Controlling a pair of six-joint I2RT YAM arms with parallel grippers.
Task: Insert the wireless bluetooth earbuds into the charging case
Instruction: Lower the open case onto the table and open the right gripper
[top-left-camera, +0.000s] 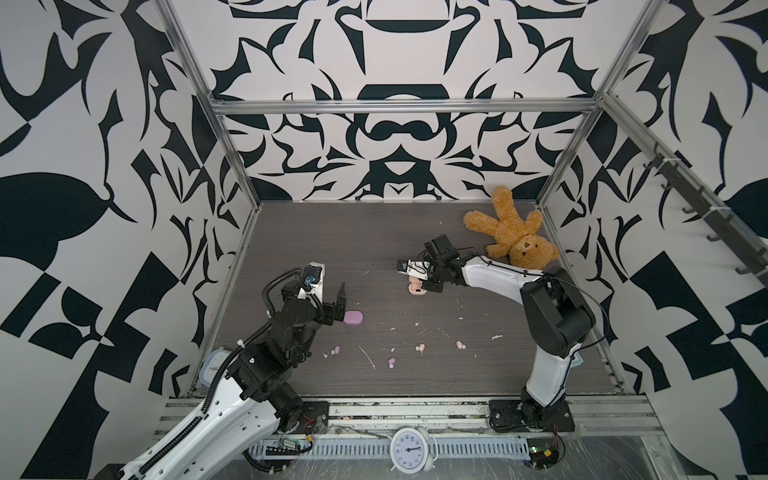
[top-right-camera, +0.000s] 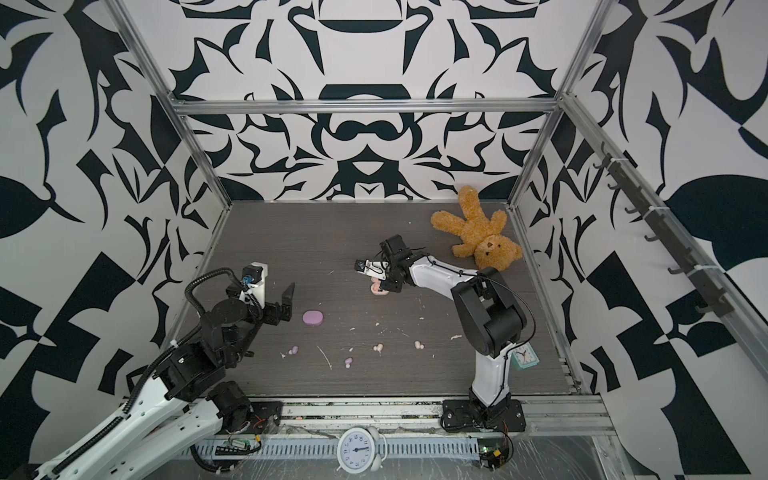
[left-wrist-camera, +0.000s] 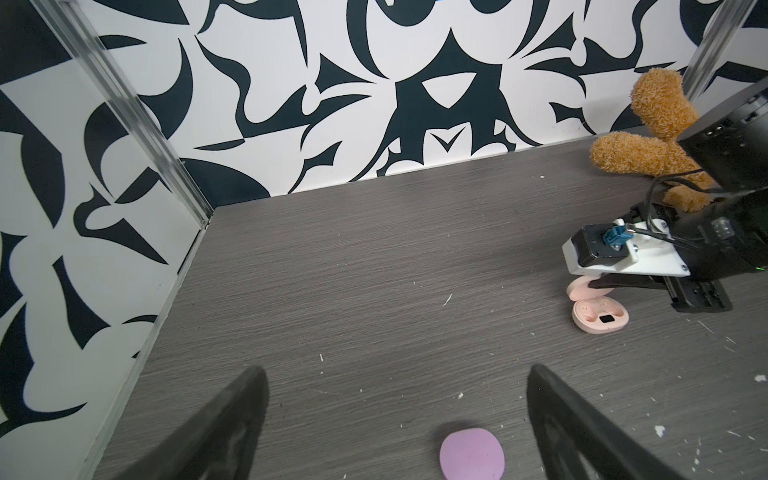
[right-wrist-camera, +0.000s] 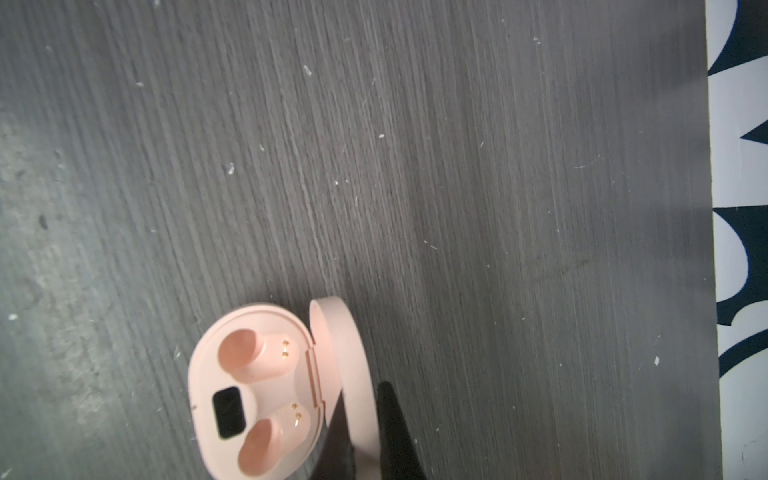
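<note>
An open peach-pink charging case (right-wrist-camera: 253, 395) lies mid-table, both of its wells empty; it also shows in a top view (top-left-camera: 417, 289). My right gripper (right-wrist-camera: 361, 411) is shut on its raised lid (right-wrist-camera: 345, 353). A closed lilac charging case (top-left-camera: 353, 318) lies left of centre. My left gripper (left-wrist-camera: 397, 370) stands open just left of it, with nothing between its fingers. Two lilac earbuds (top-left-camera: 336, 350) (top-left-camera: 391, 361) and two peach-pink earbuds (top-left-camera: 420, 347) (top-left-camera: 460, 344) lie loose nearer the front edge.
A brown teddy bear (top-left-camera: 511, 232) lies at the back right, close behind the right arm. White scraps (top-left-camera: 368, 357) are strewn over the front half. A white alarm clock (top-left-camera: 409, 450) stands on the front rail, and a teal clock (top-right-camera: 524, 357) by the right arm's base.
</note>
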